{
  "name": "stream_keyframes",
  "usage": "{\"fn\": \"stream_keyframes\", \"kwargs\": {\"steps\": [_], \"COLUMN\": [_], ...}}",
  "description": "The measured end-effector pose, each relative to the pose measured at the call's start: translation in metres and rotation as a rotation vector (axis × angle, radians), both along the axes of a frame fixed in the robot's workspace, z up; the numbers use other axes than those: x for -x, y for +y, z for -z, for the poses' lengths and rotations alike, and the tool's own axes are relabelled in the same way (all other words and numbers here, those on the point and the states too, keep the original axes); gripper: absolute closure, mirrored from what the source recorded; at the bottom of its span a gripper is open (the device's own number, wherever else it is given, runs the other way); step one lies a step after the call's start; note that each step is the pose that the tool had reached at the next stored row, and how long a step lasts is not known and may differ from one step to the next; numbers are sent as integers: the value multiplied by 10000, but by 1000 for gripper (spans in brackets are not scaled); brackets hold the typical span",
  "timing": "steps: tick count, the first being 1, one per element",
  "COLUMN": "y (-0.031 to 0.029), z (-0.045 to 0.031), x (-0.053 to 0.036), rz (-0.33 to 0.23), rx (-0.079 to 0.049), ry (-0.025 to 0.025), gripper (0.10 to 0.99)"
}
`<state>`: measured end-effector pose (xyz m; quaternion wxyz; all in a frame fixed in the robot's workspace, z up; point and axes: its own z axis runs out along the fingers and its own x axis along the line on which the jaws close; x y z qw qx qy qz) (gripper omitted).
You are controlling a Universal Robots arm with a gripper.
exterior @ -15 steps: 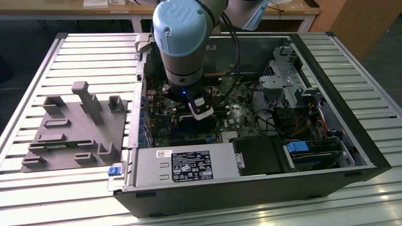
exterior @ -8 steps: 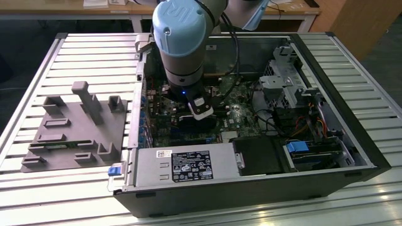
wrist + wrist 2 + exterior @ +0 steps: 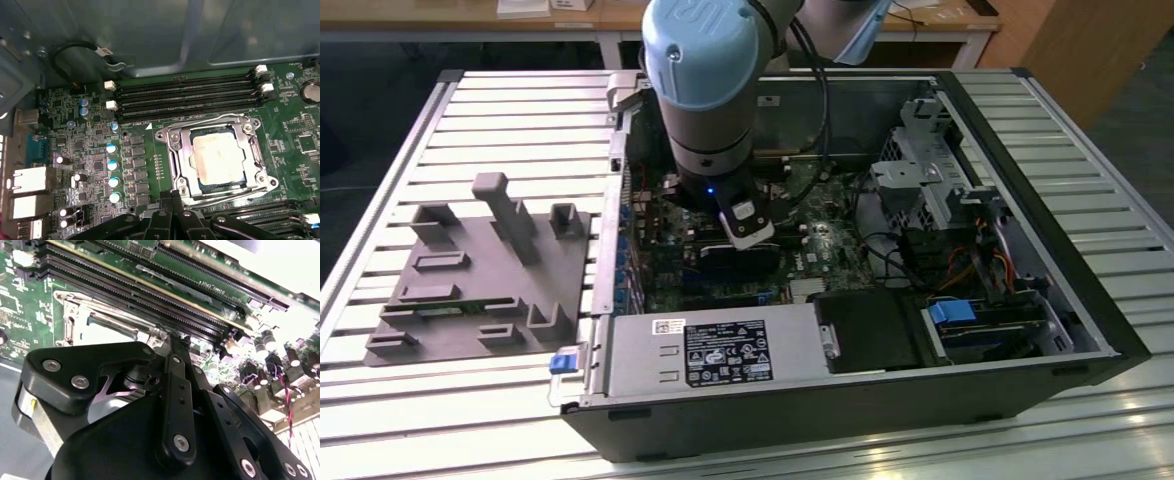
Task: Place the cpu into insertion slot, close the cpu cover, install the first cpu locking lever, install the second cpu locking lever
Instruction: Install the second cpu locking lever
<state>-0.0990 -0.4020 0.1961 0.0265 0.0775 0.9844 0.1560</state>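
CPU [image 3: 218, 158] sat in our green motherboard's insertion slot [image 3: 176, 156]; our gripper [image 3: 171, 197], fingers pressed together, hovered inside the case [image 3: 1067, 190] on a slatted table [image 3: 520, 120].

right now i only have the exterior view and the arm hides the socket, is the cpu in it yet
Observer: Yes. In the first wrist view the cpu lies flat in the insertion slot, pale metal face up.
Operator: ok and the cover, up or down
Observer: Down. The cpu cover lies flat around the chip, which shows through its window.
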Motion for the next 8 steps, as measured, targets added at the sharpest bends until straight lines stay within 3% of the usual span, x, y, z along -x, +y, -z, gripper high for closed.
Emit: {"fn": "stream_keyframes", "kwargs": {"steps": [8], "y": [0], "z": [-123], "x": [0], "rz": [0], "rx": [1], "ry": [0], "gripper": [984]}}
